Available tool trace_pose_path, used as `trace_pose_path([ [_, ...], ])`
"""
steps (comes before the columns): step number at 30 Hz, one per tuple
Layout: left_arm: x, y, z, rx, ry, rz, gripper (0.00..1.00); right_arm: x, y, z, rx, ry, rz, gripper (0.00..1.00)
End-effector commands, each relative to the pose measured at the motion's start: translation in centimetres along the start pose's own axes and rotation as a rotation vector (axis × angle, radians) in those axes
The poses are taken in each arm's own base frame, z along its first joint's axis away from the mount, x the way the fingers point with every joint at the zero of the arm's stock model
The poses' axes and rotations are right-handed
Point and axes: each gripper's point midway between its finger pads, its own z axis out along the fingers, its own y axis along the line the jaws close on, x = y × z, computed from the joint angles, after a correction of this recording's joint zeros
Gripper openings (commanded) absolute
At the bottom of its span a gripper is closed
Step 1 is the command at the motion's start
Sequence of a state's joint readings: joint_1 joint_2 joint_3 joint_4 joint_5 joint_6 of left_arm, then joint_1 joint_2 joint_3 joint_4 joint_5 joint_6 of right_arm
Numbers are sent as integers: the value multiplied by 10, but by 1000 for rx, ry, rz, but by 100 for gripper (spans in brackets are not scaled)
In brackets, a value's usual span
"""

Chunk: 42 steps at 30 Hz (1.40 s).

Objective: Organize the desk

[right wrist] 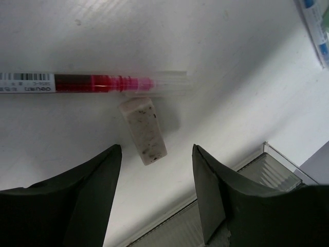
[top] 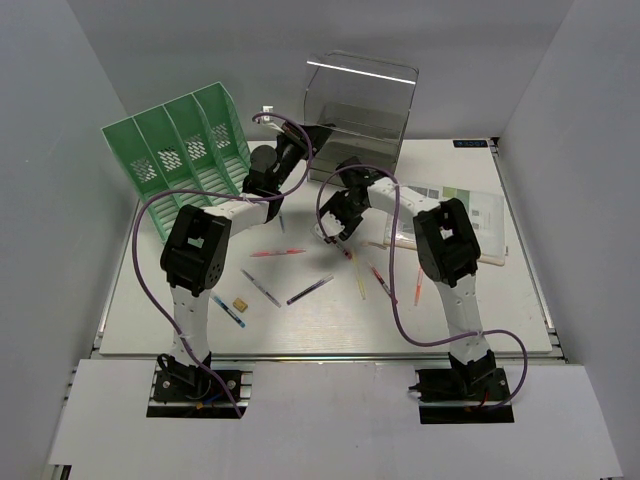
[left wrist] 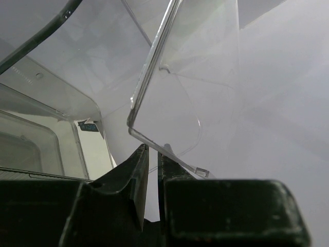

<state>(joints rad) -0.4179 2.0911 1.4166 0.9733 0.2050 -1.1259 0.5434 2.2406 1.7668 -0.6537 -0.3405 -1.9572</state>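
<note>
While the left gripper (left wrist: 152,152) pinches a clear plastic panel (left wrist: 175,103) by its edge, the right gripper (right wrist: 157,147) hangs with fingers spread over a speckled eraser (right wrist: 144,131) beside a red pen (right wrist: 97,82) on the white desk (top: 330,320) beneath both arms.

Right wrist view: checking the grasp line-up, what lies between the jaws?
A small speckled white eraser block, lying on the white desk beside a clear red-ink pen; right wrist view.
</note>
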Motion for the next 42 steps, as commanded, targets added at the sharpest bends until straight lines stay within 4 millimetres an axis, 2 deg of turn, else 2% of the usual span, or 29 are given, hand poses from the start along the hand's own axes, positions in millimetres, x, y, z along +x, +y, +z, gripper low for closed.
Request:
trace_pose_path([
  [1,-17,-26,6,82,-33,21,24,-6,16,6,-96,-1,-64,62],
  [8,-16,-24,6,82,-33,20,25,-5,39,13,-198,37,-177,56],
  [19,-13,-21,4,81,-28,21,25,-18,35,26,-226,56,-272,55],
  [26,-12,-21,3,83,-27,18,25,-26,56,36,-347,52,-355,52],
  [36,-13,-22,3,85,-30,17,25,-35,73,41,-417,36,-342,47],
  [40,-12,-20,2,80,-27,16,24,-36,81,40,-437,30,-320,39],
  [42,-11,-19,2,80,-29,15,25,-37,87,41,-448,27,-298,28],
])
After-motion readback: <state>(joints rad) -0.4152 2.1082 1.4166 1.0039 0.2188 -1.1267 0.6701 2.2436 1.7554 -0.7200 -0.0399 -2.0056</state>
